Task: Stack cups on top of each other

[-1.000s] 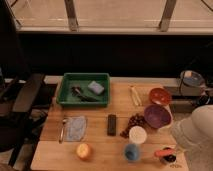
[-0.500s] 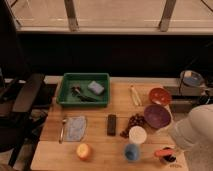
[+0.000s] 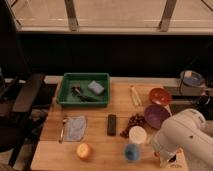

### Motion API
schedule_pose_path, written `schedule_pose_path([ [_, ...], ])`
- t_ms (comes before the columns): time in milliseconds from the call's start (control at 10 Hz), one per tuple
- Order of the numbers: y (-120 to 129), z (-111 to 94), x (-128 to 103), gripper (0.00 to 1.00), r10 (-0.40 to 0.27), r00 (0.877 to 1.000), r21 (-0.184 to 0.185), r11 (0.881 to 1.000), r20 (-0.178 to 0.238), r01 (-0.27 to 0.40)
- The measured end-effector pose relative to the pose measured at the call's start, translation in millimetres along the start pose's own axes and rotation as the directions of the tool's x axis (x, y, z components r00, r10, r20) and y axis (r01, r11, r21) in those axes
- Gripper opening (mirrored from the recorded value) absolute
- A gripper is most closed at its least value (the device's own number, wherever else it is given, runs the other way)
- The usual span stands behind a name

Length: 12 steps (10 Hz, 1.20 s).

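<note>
Cups are sitting unstacked while the arm (image 3: 182, 132) is hanging over the table's (image 3: 52, 156) front right corner.
The white cup (image 3: 137, 134) is standing just in front of the grapes (image 3: 134, 121), left of the purple bowl (image 3: 156, 116). The blue cup (image 3: 132, 152) is sitting just in front of it, by the table's front edge, close beside it but not inside it. The gripper (image 3: 168, 161) is showing low at the front right edge, right of the blue cup and mostly hidden under the arm; whether it is wide or narrow cannot be told.
</note>
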Motion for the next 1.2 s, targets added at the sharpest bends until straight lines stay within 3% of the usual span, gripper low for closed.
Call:
schedule_pose_path([
  [100,4.1,8.3,-10.0,0.65,-0.03,0.999,0.002,1.0,0.023,0.03],
  [600,5.4,20.0,-21.8,0.65,-0.057,0.997,0.039,0.998,0.059,0.055],
  [1200,-1.5,41.2,-28.8,0.65,-0.083,0.988,0.125,0.99,0.126,0.067],
])
